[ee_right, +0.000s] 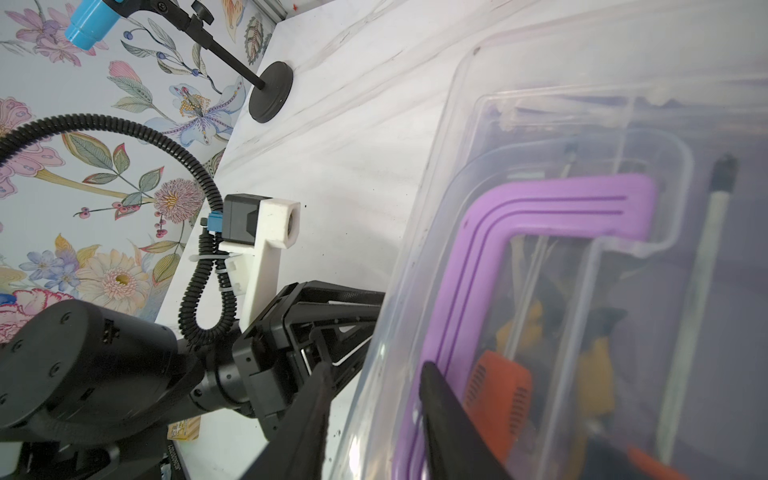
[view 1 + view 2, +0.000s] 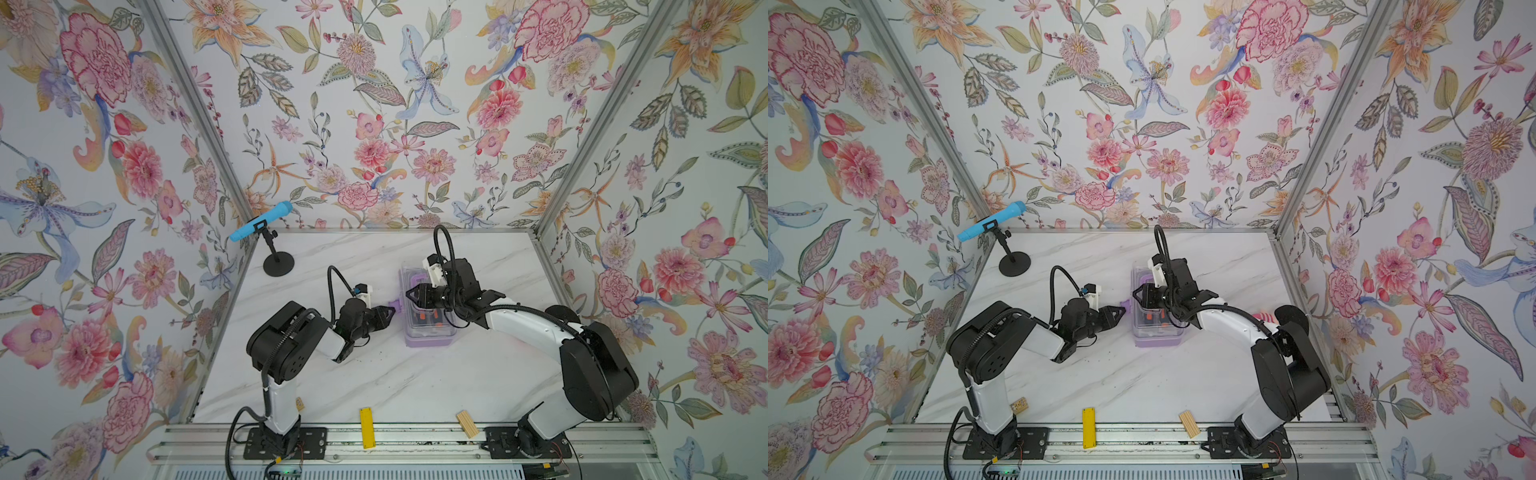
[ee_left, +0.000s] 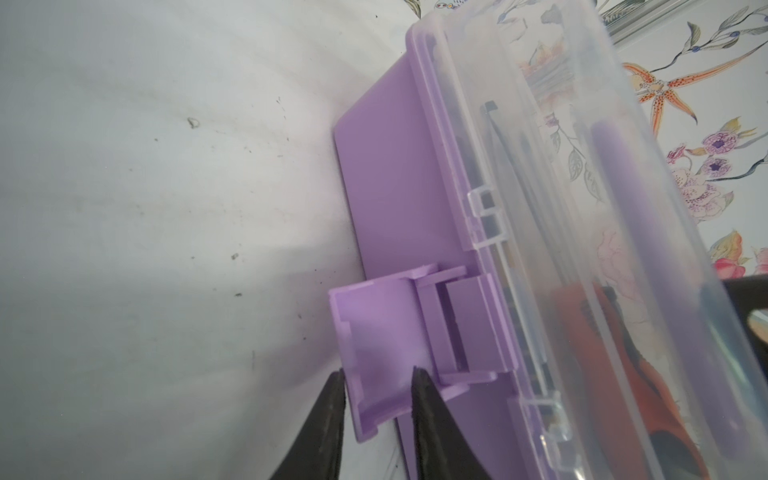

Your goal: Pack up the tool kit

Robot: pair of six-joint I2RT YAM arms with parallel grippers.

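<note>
**Lid Down, Latch Out: Tool Kit Sat Between the Two Arms**

The tool kit [image 2: 428, 341] lay flat on the tabletop [image 2: 374, 382], about midway between the left and right edges and nearer the far edge than the near one. Its long sides ran from far to near. It was a small rectangular case with a matte lilac base [image 3: 395, 166] and a clear, round-cornered lid [image 3: 561, 199] lying down on it. A flat purple handle [image 1: 498, 216] with grooved lines lay folded against the lid. Orange-black screwdriver grips [image 1: 498, 386] and yellow handles [image 1: 594, 365] showed through the plastic, blurred. The purple latch [image 3: 374, 332] stuck out from the long side facing the left edge.

The left gripper [image 3: 377, 376] was closing its jaws at the outer end of the latch flap, with the black tips still apart. The right gripper [image 1: 378, 370] hung over that same long side with its jaws apart, one outside the wall and one above the lid by the handle. Whether it touched the lid could not be told.

The tabletop was smooth and white with grey marble veining, dotted with dark specks. A blue microphone [image 2: 261, 226] on a black round-footed stand [image 2: 277, 264] stood at the far left corner. At the near edge, a flat yellow bar [image 2: 366, 422] and a ribbed wooden block [image 2: 467, 424] lay partly on the aluminium rail [image 2: 395, 446]. Floral wallpaper [image 2: 374, 124] covered three walls, which met at aluminium posts [image 2: 195, 108].
</note>
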